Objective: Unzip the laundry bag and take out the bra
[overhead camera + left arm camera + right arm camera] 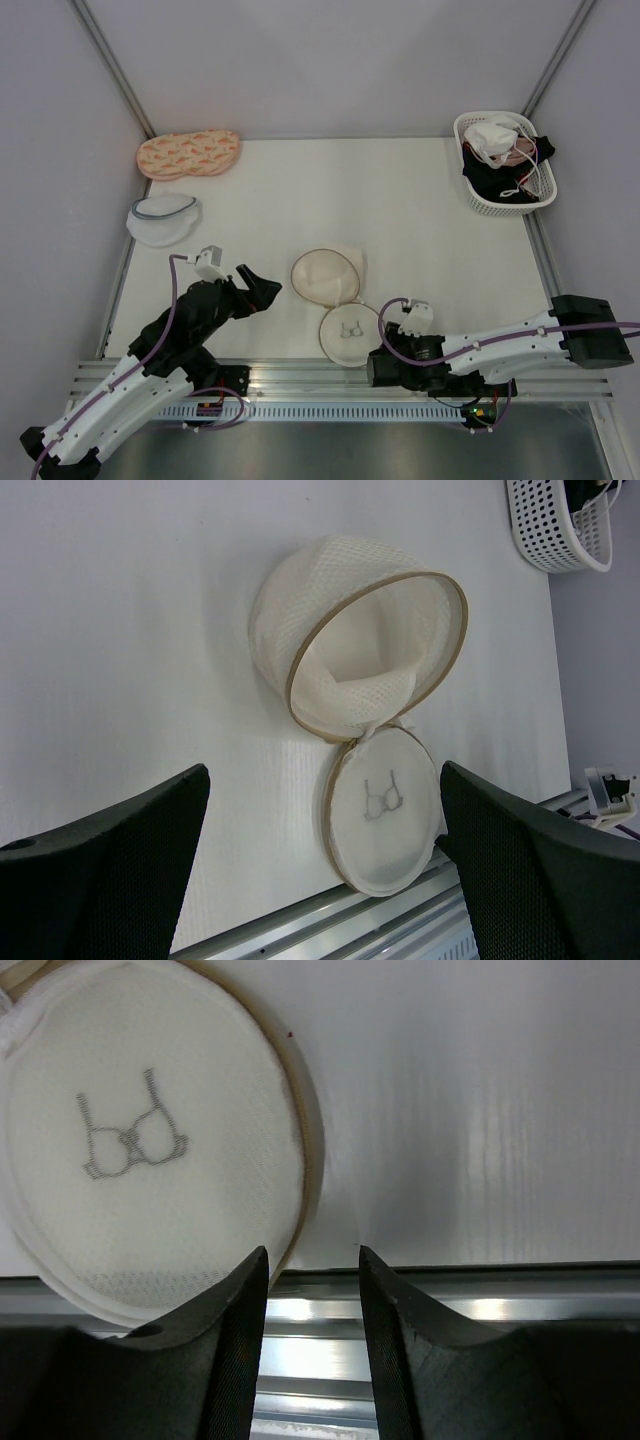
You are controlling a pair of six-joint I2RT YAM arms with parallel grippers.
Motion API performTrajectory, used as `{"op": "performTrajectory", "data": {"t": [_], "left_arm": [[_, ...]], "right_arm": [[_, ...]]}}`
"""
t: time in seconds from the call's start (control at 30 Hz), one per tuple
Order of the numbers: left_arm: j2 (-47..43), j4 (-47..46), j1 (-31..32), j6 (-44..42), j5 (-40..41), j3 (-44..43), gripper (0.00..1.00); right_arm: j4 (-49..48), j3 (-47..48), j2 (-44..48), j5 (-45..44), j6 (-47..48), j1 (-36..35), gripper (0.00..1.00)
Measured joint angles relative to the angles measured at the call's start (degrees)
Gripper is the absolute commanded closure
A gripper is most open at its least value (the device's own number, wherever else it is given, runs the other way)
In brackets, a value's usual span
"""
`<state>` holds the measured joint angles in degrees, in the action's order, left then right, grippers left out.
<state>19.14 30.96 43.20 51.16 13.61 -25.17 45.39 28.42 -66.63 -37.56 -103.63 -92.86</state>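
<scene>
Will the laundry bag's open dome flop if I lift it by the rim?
Probably holds shape: the laundry bag stands open, its rim a clean hoop. Likely light, being mesh. The flat lid joins at one spot, so may dangle.

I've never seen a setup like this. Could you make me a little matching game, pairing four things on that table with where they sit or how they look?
Things:
1. laundry bag
2. peach pouch
3. white mesh pouch
4. basket

Descriptions:
A. far right corner, white with holes
B. far left corner, patterned
C. front middle, unzipped and lying open
D. left edge, grey-blue rim

Pairs: 1-C, 2-B, 3-D, 4-A
</scene>
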Motion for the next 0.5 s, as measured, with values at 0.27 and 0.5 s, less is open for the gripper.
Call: {"op": "performTrajectory", "data": {"t": [0.27,0.5], "left_arm": [[-0.02,0.00,0.00,0.00,0.00,0.00,0.01],[-0.44,0.26,0.00,0.00,0.00,0.00,0.01]], "right_arm": [[-4.31,2.08,-2.40,0.13,2.49,0.98,0.52],[-5.35,7.48,-12.50,0.28,4.68,3.45,0.64]]}}
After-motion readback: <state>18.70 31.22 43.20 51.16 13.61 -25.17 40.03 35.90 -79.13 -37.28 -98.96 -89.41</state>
